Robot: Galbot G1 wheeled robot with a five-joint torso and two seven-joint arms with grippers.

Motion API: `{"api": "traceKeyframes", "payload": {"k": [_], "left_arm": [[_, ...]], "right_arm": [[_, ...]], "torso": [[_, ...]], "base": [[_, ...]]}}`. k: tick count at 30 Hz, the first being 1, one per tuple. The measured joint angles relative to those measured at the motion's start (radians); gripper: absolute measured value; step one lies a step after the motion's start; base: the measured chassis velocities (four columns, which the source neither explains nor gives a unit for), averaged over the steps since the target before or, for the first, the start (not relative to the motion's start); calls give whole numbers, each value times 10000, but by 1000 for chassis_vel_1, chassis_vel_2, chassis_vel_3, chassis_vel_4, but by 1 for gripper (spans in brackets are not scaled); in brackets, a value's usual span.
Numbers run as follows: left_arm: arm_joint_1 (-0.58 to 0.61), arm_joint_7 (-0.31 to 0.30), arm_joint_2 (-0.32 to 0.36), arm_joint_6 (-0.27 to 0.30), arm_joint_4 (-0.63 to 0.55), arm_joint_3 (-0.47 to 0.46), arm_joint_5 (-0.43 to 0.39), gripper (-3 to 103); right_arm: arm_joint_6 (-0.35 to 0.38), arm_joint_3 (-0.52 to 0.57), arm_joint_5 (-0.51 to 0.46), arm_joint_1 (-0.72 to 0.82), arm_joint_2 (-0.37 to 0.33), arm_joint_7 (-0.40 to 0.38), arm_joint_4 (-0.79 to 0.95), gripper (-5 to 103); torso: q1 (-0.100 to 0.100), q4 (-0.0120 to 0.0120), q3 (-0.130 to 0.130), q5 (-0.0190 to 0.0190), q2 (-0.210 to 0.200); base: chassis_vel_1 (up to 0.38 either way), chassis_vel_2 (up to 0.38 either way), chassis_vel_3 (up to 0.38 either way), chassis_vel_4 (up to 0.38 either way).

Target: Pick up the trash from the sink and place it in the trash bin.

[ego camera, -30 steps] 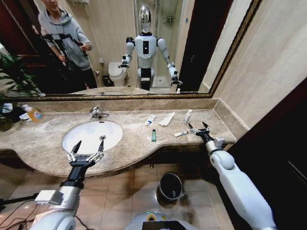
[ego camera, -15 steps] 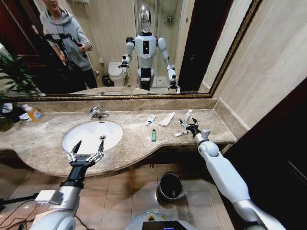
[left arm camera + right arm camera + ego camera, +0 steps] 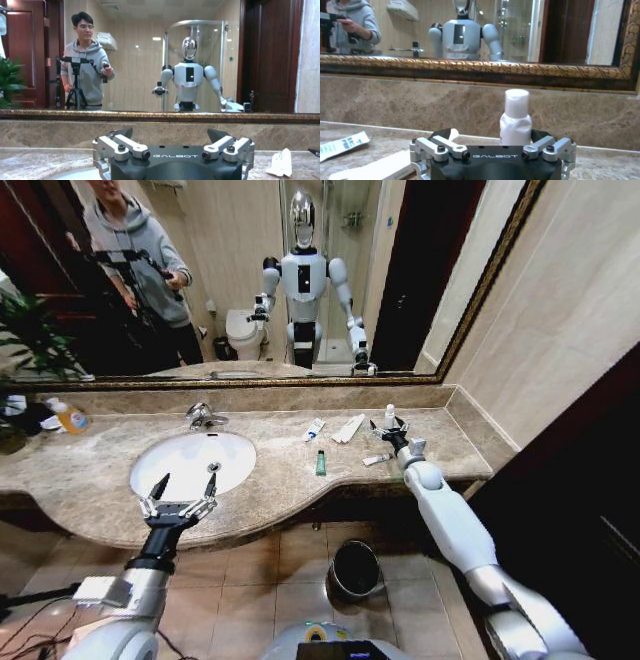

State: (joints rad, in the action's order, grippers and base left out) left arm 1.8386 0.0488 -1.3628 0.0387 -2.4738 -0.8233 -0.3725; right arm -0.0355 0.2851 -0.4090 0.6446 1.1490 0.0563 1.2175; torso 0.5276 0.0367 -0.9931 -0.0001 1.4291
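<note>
Bathroom: marble vanity [image 3: 300, 480] with sink [image 3: 190, 462], faucet [image 3: 203, 416], wall mirror [image 3: 220, 280] reflecting toilet [image 3: 243, 333].

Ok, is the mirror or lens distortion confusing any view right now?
Head view: wide-angle bending at the edges, large wall mirror reflecting the robot. Right wrist view: tiny white bottle sharp between the open right gripper fingers, reflection behind softer. Left wrist view: mostly reflection.
</note>
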Motion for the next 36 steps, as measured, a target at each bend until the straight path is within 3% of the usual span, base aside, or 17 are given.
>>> {"api": "traceKeyframes", "payload": {"k": [7,11,16,31,36], "left_arm": [[-1,0,0,0,0,0,0,100],[0,0,0,0,0,0,0,100],[0,0,0,0,0,0,0,100],[0,0,0,0,0,0,0,100],[-1,0,-1,0,0,0,0,100]], "right_arm": [[-97,-74,241,-370,254,-35,-549,100],[-126,-62,353,-510,364,-38,-761,85],[-145,-21,383,-514,366,-36,-793,78],[-39,160,369,-392,315,-58,-492,33],[-21,217,392,-361,311,-65,-414,27]], "torso": [[0,2,0,1,1],[0,2,0,1,1],[0,1,0,1,1],[0,1,0,1,1],[0,1,0,1,1]], "base": [[0,0,0,0],[0,0,0,0],[0,0,0,0],[0,0,0,0],[0,0,0,0]]}}
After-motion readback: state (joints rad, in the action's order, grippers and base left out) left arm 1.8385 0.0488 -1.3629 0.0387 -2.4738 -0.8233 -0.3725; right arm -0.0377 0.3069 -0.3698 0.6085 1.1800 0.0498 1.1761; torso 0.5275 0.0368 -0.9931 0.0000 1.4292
